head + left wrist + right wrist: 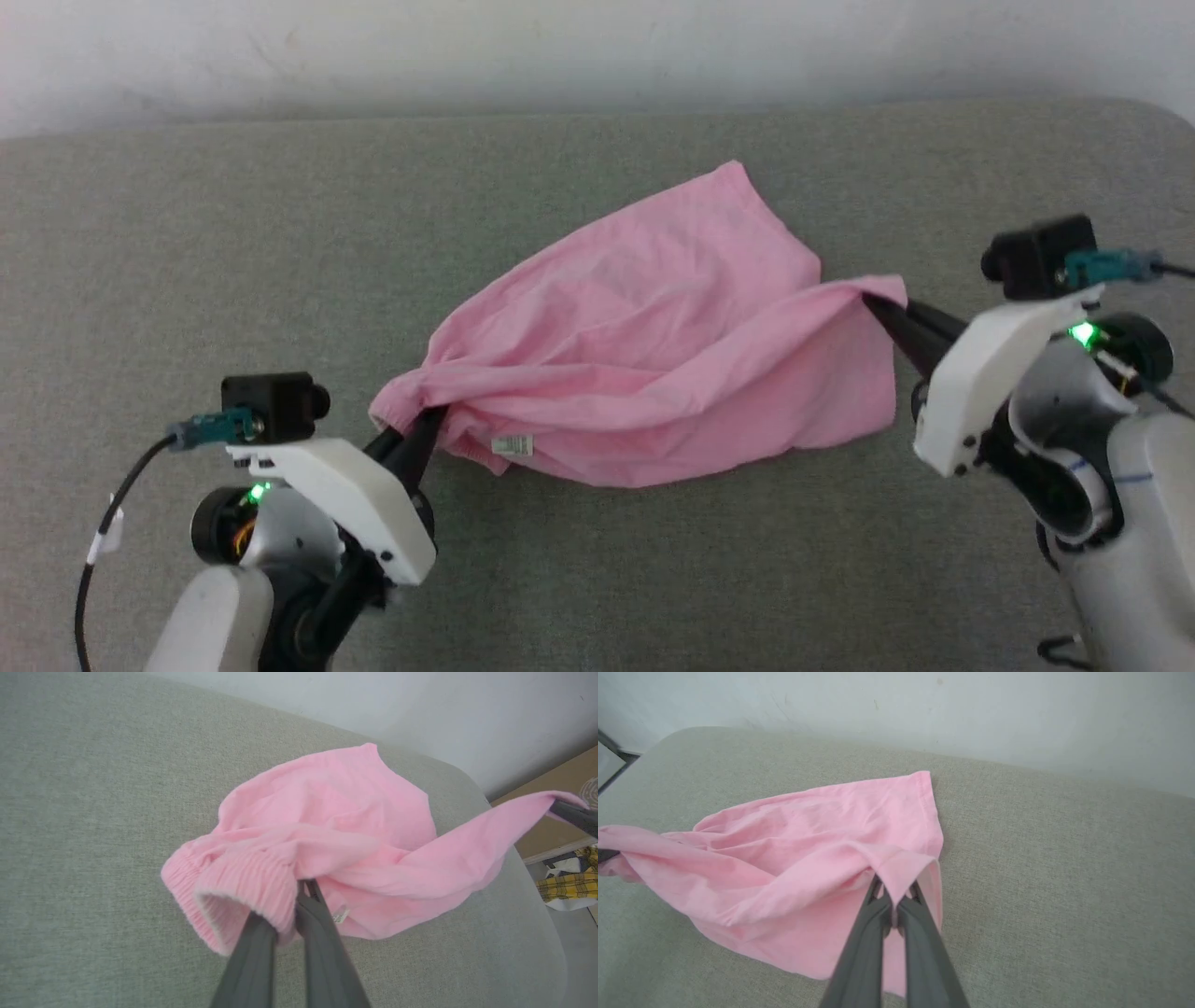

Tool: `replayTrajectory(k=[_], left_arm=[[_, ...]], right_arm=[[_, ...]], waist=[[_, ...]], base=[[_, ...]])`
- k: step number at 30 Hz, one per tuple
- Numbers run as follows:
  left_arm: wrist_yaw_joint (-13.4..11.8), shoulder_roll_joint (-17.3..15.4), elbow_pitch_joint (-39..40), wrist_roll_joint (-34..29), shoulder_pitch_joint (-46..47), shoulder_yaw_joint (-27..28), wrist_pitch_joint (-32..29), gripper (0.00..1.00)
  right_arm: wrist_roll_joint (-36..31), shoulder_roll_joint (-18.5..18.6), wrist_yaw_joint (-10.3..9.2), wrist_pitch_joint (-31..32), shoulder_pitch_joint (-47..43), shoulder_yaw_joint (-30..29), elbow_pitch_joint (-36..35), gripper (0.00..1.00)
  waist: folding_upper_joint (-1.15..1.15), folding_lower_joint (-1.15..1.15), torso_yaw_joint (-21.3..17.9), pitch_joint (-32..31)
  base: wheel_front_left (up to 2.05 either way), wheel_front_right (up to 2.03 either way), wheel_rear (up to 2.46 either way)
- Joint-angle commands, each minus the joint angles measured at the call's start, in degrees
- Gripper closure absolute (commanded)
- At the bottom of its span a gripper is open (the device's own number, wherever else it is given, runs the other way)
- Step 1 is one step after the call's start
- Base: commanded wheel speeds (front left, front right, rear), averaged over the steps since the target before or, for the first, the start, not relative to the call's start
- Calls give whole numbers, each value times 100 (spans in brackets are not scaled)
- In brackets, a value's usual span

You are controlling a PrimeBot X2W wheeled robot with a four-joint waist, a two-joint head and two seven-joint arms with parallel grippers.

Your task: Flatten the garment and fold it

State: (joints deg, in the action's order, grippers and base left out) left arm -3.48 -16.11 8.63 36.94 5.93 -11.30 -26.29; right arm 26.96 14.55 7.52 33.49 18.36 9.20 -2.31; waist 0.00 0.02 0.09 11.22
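Note:
The garment [653, 345], pink shorts, lies crumpled on the grey padded surface [280, 233], stretched between my two grippers. My left gripper [431, 415] is shut on its gathered elastic waistband [233, 882] at the lower left, close to the small white tag [512, 445]. My right gripper [873, 303] is shut on a raised fold of the cloth at the right, lifting that edge off the surface. In the left wrist view my left gripper [306, 884] pinches the waistband. In the right wrist view my right gripper [894, 891] pinches a hem fold of the garment [808, 858].
A pale wall [597, 47] runs behind the padded surface. Past the surface's rounded right edge, in the left wrist view, stand a brown cardboard box [551, 812] and yellow plaid cloth [567, 884] on the floor. Bare padding surrounds the garment on all sides.

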Motion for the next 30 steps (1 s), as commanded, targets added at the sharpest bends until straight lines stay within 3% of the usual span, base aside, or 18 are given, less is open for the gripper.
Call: replayTrajectory(k=[1, 12, 22, 23, 24, 25, 26, 28, 30], left_arm=[[68, 69, -114, 99, 230, 49, 73, 100], [165, 389, -656, 582, 1137, 255, 166, 100], [448, 766, -1685, 692, 1917, 44, 415, 100], [501, 793, -1768, 686, 1947, -7, 435, 100], [516, 786, -1835, 627, 1970, -42, 482, 100], [522, 787, -1898, 577, 1979, -62, 543, 93], [530, 797, -1953, 552, 1974, -74, 602, 60], [557, 815, -2025, 522, 1925, -90, 721, 0], [578, 826, -2040, 497, 1831, -102, 840, 0]], right_arm=[[52, 20, -3, -82, 365, 76, 281, 100], [441, 207, -3, -732, 2645, 599, 2600, 100], [459, 267, -3, -1747, 3582, 1025, 4471, 100], [470, 250, -3, -1828, 3598, 1081, 4627, 93], [471, 236, -3, -1930, 3616, 1161, 4734, 56], [445, 237, -3, -2075, 3626, 1287, 4801, 9], [444, 244, -3, -2226, 3618, 1383, 4874, 0], [425, 271, -3, -2616, 3592, 1532, 4986, 0], [397, 287, -3, -3072, 3530, 1659, 5035, 0]], waist=[[0, -2, 286, 344], [0, -2, 882, 999], [0, -2, 1196, 1364], [0, -2, 1195, 1368], [0, -2, 1188, 1370], [0, -2, 1176, 1359], [0, -2, 1163, 1336], [0, -2, 1130, 1259], [0, -2, 1088, 1144]], base=[[0, 0, 0], [0, 0, 0], [0, 0, 0], [0, 0, 0], [0, 0, 0], [0, 0, 0], [0, 0, 0], [0, 0, 0], [0, 0, 0]])
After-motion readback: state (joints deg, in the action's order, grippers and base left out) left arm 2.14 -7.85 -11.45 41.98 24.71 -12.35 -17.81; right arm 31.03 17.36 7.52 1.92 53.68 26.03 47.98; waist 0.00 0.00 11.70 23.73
